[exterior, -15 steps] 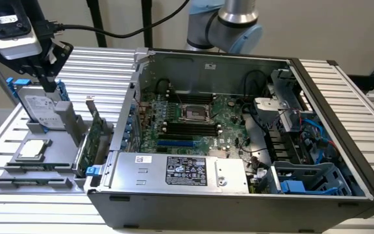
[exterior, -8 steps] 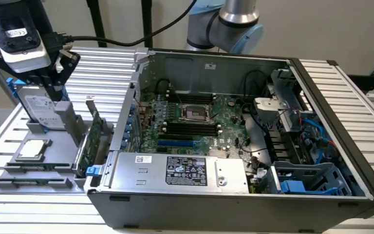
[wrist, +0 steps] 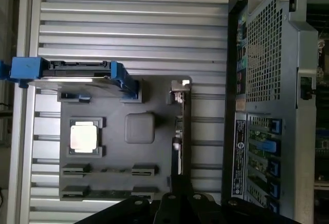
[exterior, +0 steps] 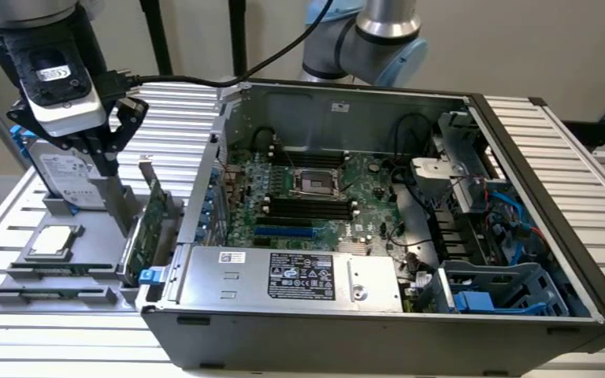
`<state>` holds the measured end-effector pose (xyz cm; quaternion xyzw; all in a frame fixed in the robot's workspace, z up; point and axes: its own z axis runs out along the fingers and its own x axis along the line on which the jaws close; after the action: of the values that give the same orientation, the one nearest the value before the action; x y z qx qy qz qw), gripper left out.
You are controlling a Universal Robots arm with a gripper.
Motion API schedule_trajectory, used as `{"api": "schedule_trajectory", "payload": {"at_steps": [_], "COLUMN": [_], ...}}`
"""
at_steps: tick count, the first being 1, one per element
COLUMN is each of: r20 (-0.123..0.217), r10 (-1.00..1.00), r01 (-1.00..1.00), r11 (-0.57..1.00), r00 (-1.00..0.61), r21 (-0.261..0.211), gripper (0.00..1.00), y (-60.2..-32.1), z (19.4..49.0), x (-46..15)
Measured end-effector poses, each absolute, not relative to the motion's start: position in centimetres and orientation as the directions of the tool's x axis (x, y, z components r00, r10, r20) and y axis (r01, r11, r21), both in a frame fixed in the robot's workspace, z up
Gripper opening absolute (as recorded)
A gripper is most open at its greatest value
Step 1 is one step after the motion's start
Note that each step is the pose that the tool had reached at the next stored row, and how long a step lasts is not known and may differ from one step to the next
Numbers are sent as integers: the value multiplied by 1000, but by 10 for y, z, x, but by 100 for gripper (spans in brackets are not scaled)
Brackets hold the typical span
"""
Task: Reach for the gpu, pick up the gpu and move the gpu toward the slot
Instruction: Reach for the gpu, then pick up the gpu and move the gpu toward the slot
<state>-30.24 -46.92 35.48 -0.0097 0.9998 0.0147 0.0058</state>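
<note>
Exterior view catches motherboard [exterior: 302, 197] inside case [exterior: 387, 346]. Wrist view gives gpu [wrist: 180, 131] edge-on, upright in gray holder [wrist: 115, 154]. Claw [exterior: 101, 161] near, toward exterior view's left of gpu. Cannot tell claw opening.

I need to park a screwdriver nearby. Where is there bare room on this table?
Bare slatted table lies between the gray tray and the table's near edge, and on the exterior view's right of the case. It is crowded between the gpu and the case wall.
</note>
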Motion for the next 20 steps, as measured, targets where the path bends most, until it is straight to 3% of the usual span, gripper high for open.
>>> {"api": "schedule_trajectory", "payload": {"at_steps": [16, 20], "r20": [-12, -12], "r10": [-19, -19], "r01": [-20, -20], "r11": [999, 999], "r00": [-1000, -1000], "r21": [28, 28], "gripper": [12, 30], "y": [-469, -469], "z": [354, 354], "x": [-301, -301]}}
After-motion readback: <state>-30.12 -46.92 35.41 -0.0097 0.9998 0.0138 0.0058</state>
